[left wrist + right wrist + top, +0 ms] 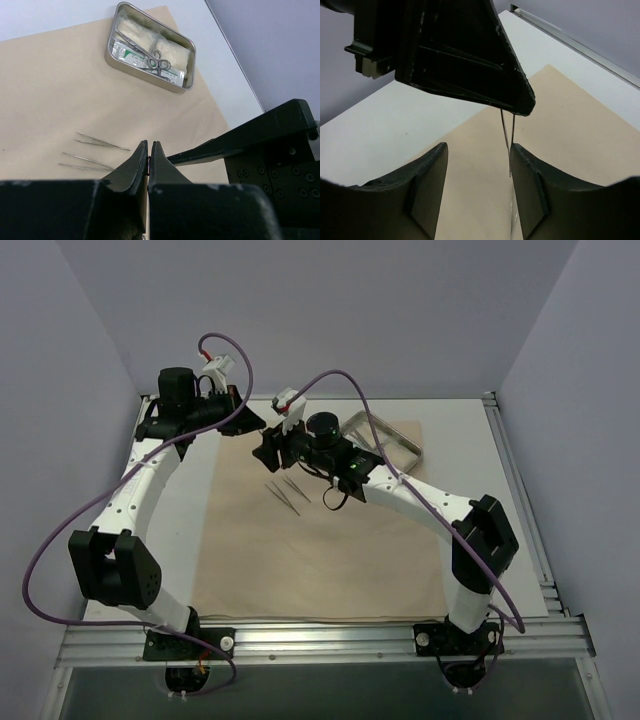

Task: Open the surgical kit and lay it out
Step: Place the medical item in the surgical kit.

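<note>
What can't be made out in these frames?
Top view: steel tray contents, blocked by the right arm.
Left wrist view: packet print, too small.
Right wrist view: how the left gripper grips the hanging tweezers; the upper end is hidden behind it.

One tan cloth wrap [300, 560], one steel tray [112, 50], three tweezers [102, 142], two ring-handled clamps [150, 59]

Cloth wrap [320, 550]: plain tan, no pattern. Tray [111, 52]: shiny silver. Gauze [176, 50]: cream. Packets [131, 56]: clear, green print. Tweezers [100, 143]: silver-grey. Table [470, 440]: white. Left claw [150, 149], right claw [477, 146]: matte black. Cables [60, 530]: purple.
</note>
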You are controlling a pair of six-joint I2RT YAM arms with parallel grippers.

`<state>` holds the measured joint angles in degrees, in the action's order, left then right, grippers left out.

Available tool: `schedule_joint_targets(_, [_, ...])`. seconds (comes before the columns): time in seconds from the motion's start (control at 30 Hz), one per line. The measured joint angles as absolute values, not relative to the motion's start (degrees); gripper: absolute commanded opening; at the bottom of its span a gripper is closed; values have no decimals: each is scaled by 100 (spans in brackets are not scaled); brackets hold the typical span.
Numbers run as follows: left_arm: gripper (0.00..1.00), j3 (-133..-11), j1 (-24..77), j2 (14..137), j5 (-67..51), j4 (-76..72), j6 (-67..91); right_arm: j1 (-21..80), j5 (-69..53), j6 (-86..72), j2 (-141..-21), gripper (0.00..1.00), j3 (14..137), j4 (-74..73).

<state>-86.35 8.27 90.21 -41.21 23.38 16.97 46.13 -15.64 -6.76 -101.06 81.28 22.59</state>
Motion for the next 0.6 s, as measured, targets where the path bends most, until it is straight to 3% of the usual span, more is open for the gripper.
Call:
schedule_joint_targets(0.2, [2, -8635, 847, 9021, -4069, 2340, 1765, 4641, -1041, -462, -10116, 42, 8202, 1997])
schedule_joint_targets(0.43, [2, -8635, 856, 9021, -4071, 2335, 1787, 4582, -961, -392, -10302, 22, 8458, 1894])
schedule_joint_targets(0.6, [2, -8626, 854, 9021, -4073, 2318, 1800, 4578, -1015, -366, -10429, 14, 8589, 1874])
